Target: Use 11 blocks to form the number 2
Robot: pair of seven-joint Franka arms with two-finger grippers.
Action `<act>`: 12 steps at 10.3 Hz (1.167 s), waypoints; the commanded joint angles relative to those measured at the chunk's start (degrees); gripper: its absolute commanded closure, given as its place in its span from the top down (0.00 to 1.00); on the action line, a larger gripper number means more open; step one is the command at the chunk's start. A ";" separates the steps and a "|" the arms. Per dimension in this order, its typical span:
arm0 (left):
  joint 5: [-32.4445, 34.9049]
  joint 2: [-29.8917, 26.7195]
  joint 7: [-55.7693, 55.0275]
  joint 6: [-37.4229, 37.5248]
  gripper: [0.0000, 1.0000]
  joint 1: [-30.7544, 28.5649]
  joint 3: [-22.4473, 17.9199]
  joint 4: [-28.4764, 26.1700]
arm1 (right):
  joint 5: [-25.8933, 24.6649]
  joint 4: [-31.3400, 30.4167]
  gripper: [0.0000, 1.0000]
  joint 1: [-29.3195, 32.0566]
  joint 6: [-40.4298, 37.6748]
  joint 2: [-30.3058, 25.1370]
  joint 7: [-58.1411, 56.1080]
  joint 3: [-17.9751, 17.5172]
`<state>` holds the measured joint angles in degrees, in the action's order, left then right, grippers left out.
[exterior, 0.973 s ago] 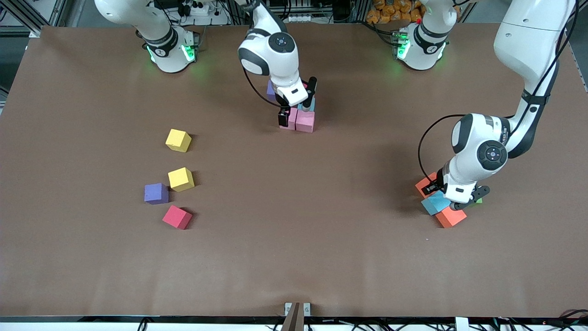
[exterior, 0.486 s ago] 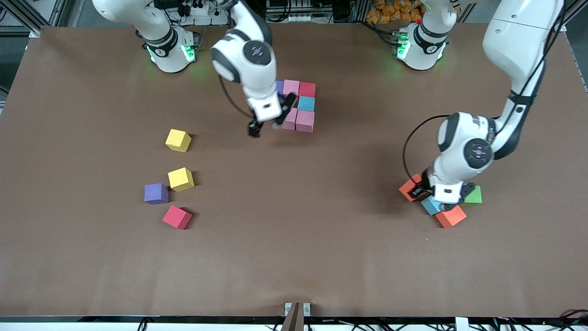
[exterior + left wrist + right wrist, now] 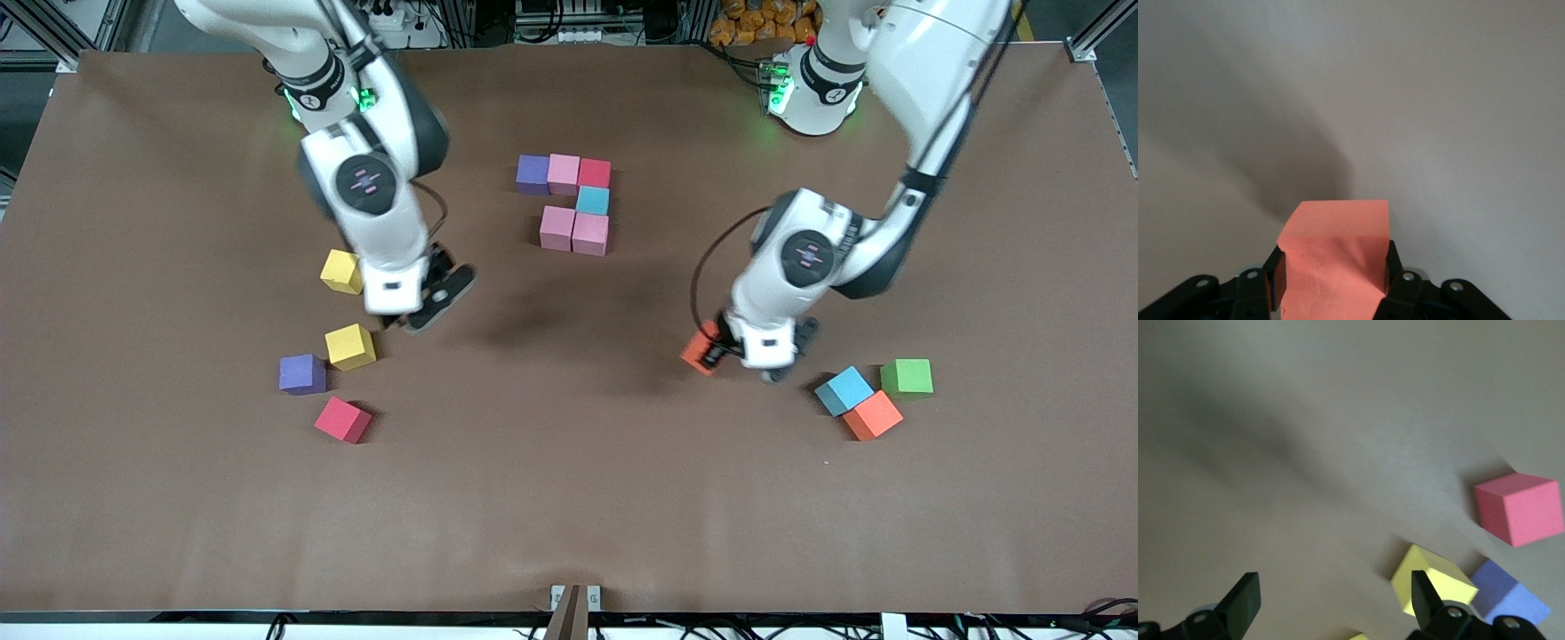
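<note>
Six blocks form part of the number 2 (image 3: 569, 203): a purple (image 3: 532, 174), pink (image 3: 564, 173) and red (image 3: 594, 172) row, a blue one (image 3: 592, 200), then two pink ones (image 3: 573, 231). My left gripper (image 3: 711, 352) (image 3: 1333, 277) is shut on an orange block (image 3: 701, 348) (image 3: 1335, 257), held over bare table. My right gripper (image 3: 413, 318) (image 3: 1333, 600) hangs open and empty over the table beside a yellow block (image 3: 349, 347) (image 3: 1435, 583). Loose near it lie another yellow block (image 3: 345, 271), a purple one (image 3: 302, 374) (image 3: 1508, 600) and a red one (image 3: 342, 420) (image 3: 1519, 508).
Toward the left arm's end sit a blue block (image 3: 844, 390) and an orange block (image 3: 872, 415) touching, with a green cube (image 3: 907, 377) beside them. The brown table (image 3: 569, 498) stretches bare toward the front camera.
My right gripper left the number and swung over to the yellow blocks. My left gripper lifted the orange block and carried it away from the blue, orange and green cubes toward the middle.
</note>
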<state>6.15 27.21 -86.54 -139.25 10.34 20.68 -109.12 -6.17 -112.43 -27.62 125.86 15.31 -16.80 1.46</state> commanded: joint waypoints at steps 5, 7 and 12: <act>-6.76 -0.05 -27.86 7.15 0.46 18.37 -0.55 8.91 | 0.02 1.50 1.00 13.63 13.25 8.67 -22.73 -1.20; -6.15 3.36 -36.73 7.32 0.46 25.66 -1.42 12.51 | 0.02 6.49 1.00 14.95 14.59 13.50 -27.82 -1.20; -6.59 11.81 -47.75 14.00 0.46 41.94 -10.48 24.20 | 0.11 12.83 1.00 16.63 17.84 20.81 -28.90 -1.29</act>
<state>0.66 35.95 -132.79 -128.59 49.87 11.91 -90.53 -6.12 -103.29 -12.40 144.12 33.76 -44.54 1.35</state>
